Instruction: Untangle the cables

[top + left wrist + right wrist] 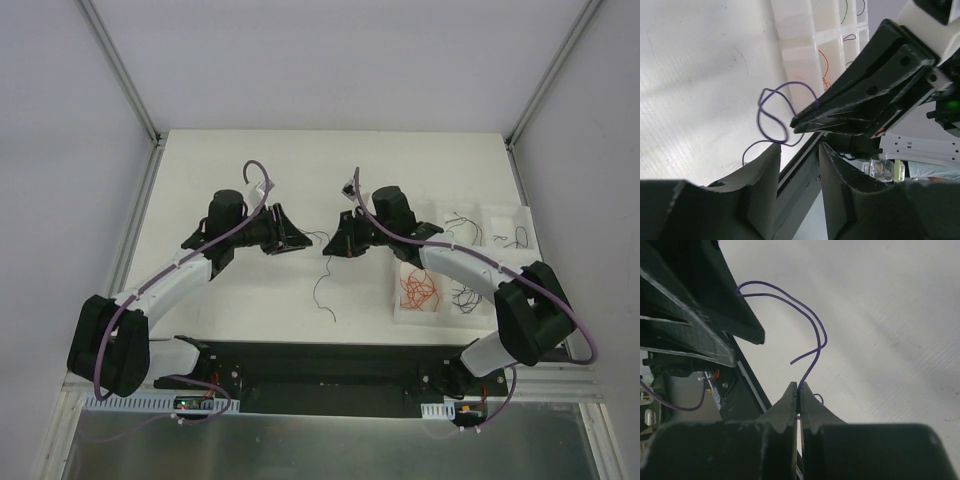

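Note:
One thin purple cable point(812, 322) is pinched in my right gripper point(799, 386), which is shut on it; the strand curls up in two loops beyond the tips. In the top view it hangs from the right gripper point(334, 244) and trails toward the near edge as a dark thread point(322, 290) on the white table. My left gripper point(299, 239) faces the right one, a short gap away. In the left wrist view the left gripper point(800, 150) is open and empty, with the looped cable point(771, 116) just beyond its tips.
A white compartment tray point(497, 213) stands at the right, under the right arm, holding orange cables point(420, 290) and several black strands point(462, 225). The black base plate point(320, 365) runs along the near table edge. The tray also shows in the left wrist view point(800, 35).

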{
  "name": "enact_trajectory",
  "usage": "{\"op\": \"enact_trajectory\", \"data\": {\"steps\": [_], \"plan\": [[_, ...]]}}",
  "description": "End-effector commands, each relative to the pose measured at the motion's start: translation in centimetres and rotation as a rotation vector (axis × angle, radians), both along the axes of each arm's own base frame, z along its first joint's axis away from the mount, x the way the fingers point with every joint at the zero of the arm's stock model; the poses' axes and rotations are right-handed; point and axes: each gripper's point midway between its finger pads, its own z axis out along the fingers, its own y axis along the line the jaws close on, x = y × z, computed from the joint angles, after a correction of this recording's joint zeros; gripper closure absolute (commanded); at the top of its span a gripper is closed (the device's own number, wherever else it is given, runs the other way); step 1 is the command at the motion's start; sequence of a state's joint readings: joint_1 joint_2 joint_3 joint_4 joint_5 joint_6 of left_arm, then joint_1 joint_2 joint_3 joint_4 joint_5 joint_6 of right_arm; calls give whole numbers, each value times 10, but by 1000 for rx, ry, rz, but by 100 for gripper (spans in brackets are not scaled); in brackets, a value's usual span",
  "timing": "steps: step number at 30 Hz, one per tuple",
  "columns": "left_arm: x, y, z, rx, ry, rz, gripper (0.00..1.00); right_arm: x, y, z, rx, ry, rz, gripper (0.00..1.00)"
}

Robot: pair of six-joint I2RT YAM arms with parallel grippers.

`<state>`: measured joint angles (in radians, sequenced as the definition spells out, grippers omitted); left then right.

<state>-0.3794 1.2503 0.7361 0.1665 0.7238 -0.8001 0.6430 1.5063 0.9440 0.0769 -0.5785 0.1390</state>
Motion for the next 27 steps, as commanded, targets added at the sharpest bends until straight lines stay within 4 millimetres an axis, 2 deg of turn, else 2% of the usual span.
{"op": "enact_trajectory", "data": {"steps": [1, 5, 6, 11, 18, 23, 27], "plan": [[1, -3, 1, -80, -15, 31, 65, -4, 13, 49, 171, 4, -7, 100], [-2, 2, 1, -157, -32, 98, 56, -11, 22, 70, 291, 65, -4, 100], [-2, 2, 9, -185, -74, 109, 54, -12, 23, 73, 312, 87, -7, 99], [2, 9, 20, -249, -191, 166, 53, -19, 31, 93, 410, 206, 29, 99], [-3, 3, 59, -447, -341, 98, 30, -31, 36, 111, 489, 315, 101, 100], [-3, 3, 78, -505, -419, 74, 28, -36, 35, 114, 500, 330, 119, 100], [-6, 2, 94, -518, -490, 32, 37, -38, 34, 110, 496, 333, 117, 100]]}}
